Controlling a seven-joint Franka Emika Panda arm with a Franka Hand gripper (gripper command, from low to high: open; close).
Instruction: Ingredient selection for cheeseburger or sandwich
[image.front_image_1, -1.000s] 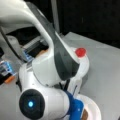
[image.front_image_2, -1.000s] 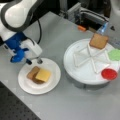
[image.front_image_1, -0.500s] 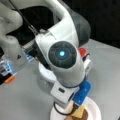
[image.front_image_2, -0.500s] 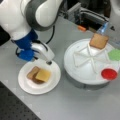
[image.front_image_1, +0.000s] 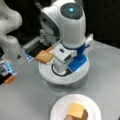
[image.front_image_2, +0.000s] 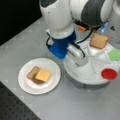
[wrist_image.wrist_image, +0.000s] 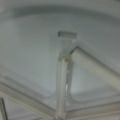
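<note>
Front view, from the plate side: your arm's wrist and gripper (image.front_image_1: 65, 65) hang low over the white divided tray (image.front_image_1: 82, 73). One toast square (image.front_image_1: 44, 56) leans at the tray's left edge. The white plate (image.front_image_1: 60, 110) at the bottom carries the sandwich stack (image.front_image_1: 76, 113), cheese on top.

Front view, opposite side: the stack (image.front_image_2: 39, 74) sits on the plate (image.front_image_2: 25, 85) at left: toast, dark patty, yellow cheese square (image.front_image_2: 43, 75). The tray (image.front_image_2: 82, 77) holds the spare toast (image.front_image_2: 99, 40), a green leaf (image.front_image_2: 115, 54) and a red disc (image.front_image_2: 109, 74). The gripper (image.front_image_2: 78, 55) is over the tray's left compartment, apart from all three.

Wrist view: only bare tray floor (wrist_image.wrist_image: 32, 57) and white dividers; whether the jaws are open or holding anything, you cannot tell.

Judgement: keep the descent vertical and stay off the dividers.

No readable writing or labels.
</note>
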